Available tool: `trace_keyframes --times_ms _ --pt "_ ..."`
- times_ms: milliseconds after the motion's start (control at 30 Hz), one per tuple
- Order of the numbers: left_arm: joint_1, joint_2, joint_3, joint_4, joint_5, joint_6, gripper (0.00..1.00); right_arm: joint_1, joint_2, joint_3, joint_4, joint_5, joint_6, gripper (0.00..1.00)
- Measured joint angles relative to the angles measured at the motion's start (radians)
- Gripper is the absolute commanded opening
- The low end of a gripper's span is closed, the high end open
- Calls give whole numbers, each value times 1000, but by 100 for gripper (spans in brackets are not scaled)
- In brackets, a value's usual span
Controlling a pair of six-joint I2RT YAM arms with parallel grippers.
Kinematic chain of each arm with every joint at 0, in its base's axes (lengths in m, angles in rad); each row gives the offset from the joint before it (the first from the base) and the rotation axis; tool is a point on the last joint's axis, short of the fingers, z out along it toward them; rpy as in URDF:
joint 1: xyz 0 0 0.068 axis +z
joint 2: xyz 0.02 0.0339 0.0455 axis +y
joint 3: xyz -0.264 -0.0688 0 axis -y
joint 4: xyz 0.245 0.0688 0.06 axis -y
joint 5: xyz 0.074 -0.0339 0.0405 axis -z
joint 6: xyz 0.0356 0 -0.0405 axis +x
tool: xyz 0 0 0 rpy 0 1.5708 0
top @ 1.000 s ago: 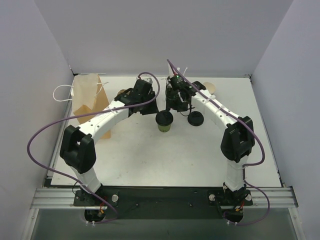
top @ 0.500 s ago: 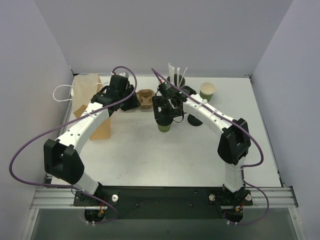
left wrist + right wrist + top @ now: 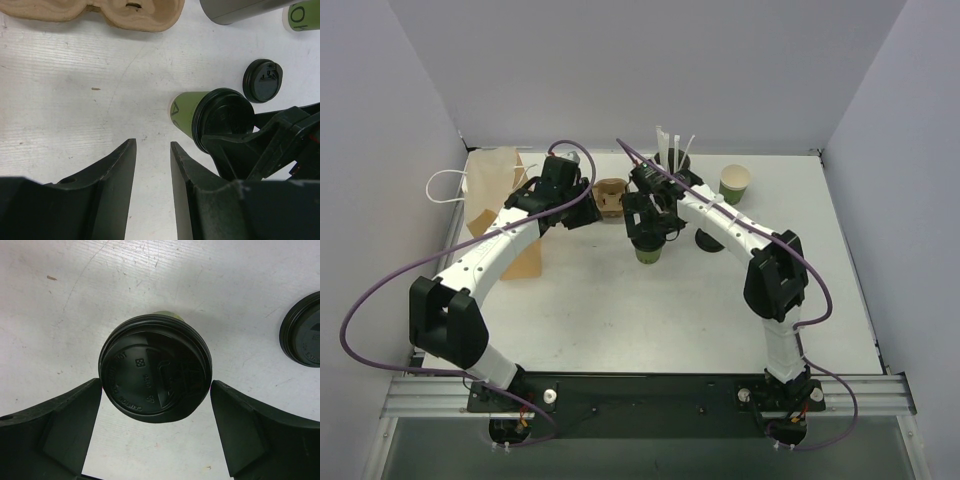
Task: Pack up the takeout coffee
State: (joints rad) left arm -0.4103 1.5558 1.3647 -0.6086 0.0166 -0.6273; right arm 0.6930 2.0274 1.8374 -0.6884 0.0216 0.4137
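Over the coffee (image 3: 182, 112), which stands on the table (image 3: 620, 310), the right gripper (image 3: 156, 387) spreads its fingers wide, one each side of the lid (image 3: 155, 371). Left of the coffee, the left gripper (image 3: 151, 146) has its fingers slightly apart, empty.

A lab test cell: plain grey walls (image 3: 620, 70) box in a white table (image 3: 620, 310) on aluminium rails (image 3: 650, 395).

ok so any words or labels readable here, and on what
None reads clearly.
Coffee lid: raised letters, too small to read.
Loose lid: raised letters, blurred.
Coffee cup side: dark triangle-like mark, no word.
Open cup: dark print, cut off by the frame.
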Motion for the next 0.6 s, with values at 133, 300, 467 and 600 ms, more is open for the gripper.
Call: trace_keyframes --times_ms 133,300,467,600 --pt "0 0 0 0 3 0 44 3 0 15 -10 7 -2 82" --pt "0 0 -10 5 8 0 44 9 0 29 -22 24 -8 80" --pt "0 0 -18 7 16 0 43 16 14 53 -34 38 -19 81" --pt "0 0 -18 7 19 0 43 23 33 53 -39 46 -23 82"
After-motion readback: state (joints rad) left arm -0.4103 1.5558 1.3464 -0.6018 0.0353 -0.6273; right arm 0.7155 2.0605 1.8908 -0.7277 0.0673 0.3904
